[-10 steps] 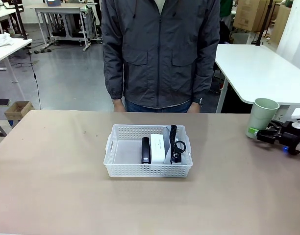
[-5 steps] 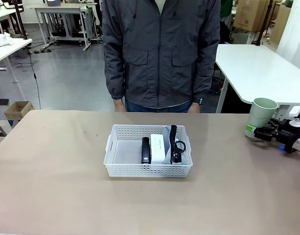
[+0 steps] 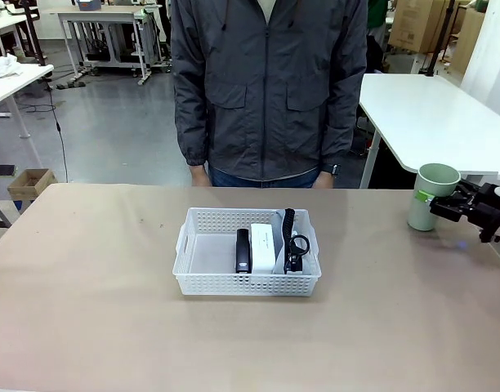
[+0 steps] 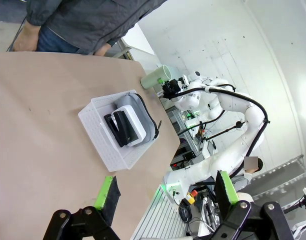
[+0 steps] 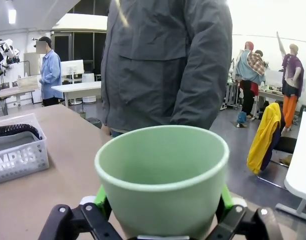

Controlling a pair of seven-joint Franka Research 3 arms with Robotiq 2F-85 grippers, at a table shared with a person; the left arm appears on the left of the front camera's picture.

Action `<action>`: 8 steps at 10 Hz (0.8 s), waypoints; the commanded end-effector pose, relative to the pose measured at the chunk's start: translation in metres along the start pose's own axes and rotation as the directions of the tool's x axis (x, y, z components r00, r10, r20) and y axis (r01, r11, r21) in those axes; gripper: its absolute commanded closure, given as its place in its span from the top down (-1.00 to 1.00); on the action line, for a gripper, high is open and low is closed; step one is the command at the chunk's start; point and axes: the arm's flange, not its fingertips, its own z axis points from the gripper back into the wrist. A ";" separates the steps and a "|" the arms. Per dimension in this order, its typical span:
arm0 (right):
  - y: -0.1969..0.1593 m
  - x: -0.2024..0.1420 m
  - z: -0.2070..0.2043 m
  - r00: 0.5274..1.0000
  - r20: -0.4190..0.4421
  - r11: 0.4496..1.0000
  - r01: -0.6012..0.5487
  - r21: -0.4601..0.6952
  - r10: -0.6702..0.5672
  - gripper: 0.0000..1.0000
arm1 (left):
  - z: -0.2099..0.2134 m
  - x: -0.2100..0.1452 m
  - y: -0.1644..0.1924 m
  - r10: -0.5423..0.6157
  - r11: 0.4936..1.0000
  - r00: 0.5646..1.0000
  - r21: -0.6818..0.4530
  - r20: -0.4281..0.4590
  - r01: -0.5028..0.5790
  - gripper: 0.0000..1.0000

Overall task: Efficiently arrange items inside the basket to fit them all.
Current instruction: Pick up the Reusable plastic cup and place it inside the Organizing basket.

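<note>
The white basket [image 3: 203, 282] stands mid-table. In its right half lie the black stapler [image 3: 243, 250], the small white box [image 3: 265, 245] and the grey pouch, whose black strap [image 3: 291, 237] shows. The left half of the basket is bare. The pale green cup [image 3: 430, 196] stands upright near the table's right edge. My right gripper [image 3: 443, 204] straddles it at mid-height. In the right wrist view its green pads [image 5: 101, 195] sit tight against both sides of the cup [image 5: 163, 175]; I cannot tell whether they press it. My left gripper [image 4: 165, 192] hangs open and empty, far from the basket [image 4: 100, 137].
A person in a dark jacket [image 3: 266, 90] stands at the far edge, hands low behind the table. Bare brown tabletop [image 3: 87, 269] surrounds the basket on all sides. White tables [image 3: 430, 114] stand beyond the right edge.
My right gripper has risen from near the cup's base to its mid-height, and the cup has shifted slightly left. The basket and its contents have not moved.
</note>
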 end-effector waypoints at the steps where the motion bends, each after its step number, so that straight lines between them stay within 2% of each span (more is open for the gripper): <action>1: 0.010 -0.006 0.003 0.999 0.020 0.999 -0.032 -0.026 0.032 1.00 | 0.000 -0.002 -0.002 0.002 1.000 1.000 0.001 -0.007 -0.002 1.00; 4: 0.009 -0.007 0.005 1.000 0.005 1.000 -0.017 0.008 0.017 1.00 | 0.000 -0.002 -0.002 0.002 1.000 1.000 0.001 -0.007 -0.002 1.00; 5: 0.011 -0.005 0.007 1.000 -0.005 0.999 -0.016 0.049 0.016 -0.20 | 0.000 -0.002 -0.002 0.002 1.000 1.000 0.001 -0.007 -0.002 1.00; 6: 0.012 0.001 0.010 1.000 -0.011 0.999 -0.023 0.044 0.023 -0.20 | 0.000 -0.002 -0.002 0.002 1.000 1.000 0.001 -0.007 -0.002 1.00; 7: 0.014 0.008 0.014 0.999 -0.039 0.999 -0.027 0.025 0.028 -1.00 | 0.000 -0.002 -0.002 0.002 1.000 1.000 0.001 -0.007 -0.002 1.00; 8: 0.019 0.019 0.018 0.997 -0.077 1.000 -0.026 -0.001 0.026 -0.23 | 0.000 -0.002 -0.002 0.002 1.000 1.000 0.001 -0.007 -0.002 1.00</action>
